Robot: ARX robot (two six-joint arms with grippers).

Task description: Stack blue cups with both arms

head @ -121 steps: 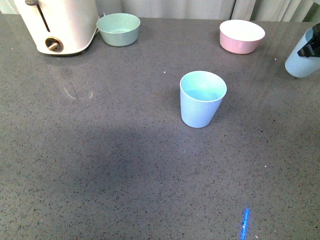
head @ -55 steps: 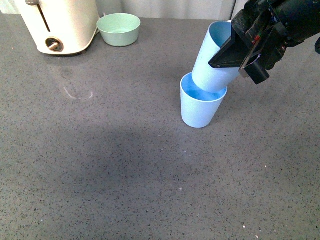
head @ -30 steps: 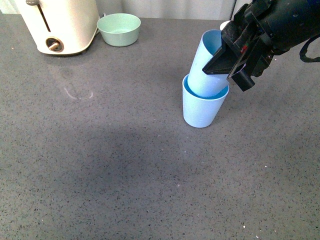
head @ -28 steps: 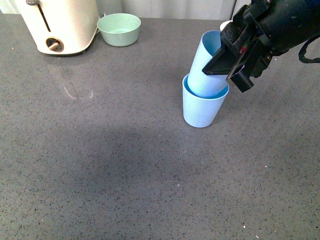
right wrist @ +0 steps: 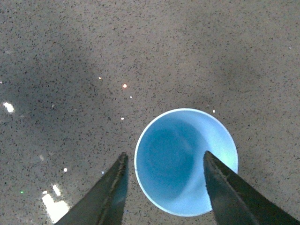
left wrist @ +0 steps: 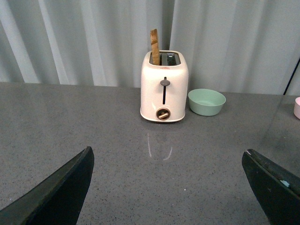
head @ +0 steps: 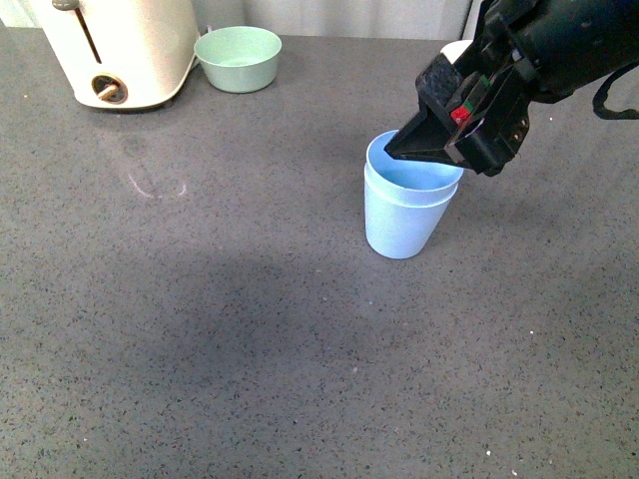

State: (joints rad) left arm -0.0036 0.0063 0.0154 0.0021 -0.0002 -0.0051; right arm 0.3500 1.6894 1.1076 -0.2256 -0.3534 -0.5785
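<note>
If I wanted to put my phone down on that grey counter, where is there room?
The near half of the counter, in front of the stacked blue cups, is bare. So is the stretch between the cups and the toaster. The back edge is busier, with the toaster, green bowl and right end effector.

Front view: high, angled down across the grey tabletop (head: 200,329). Left wrist view: low, level, facing toaster (left wrist: 164,86) and curtains, sharing that toaster. Right wrist view: close, straight down into blue cups (right wrist: 186,161).
</note>
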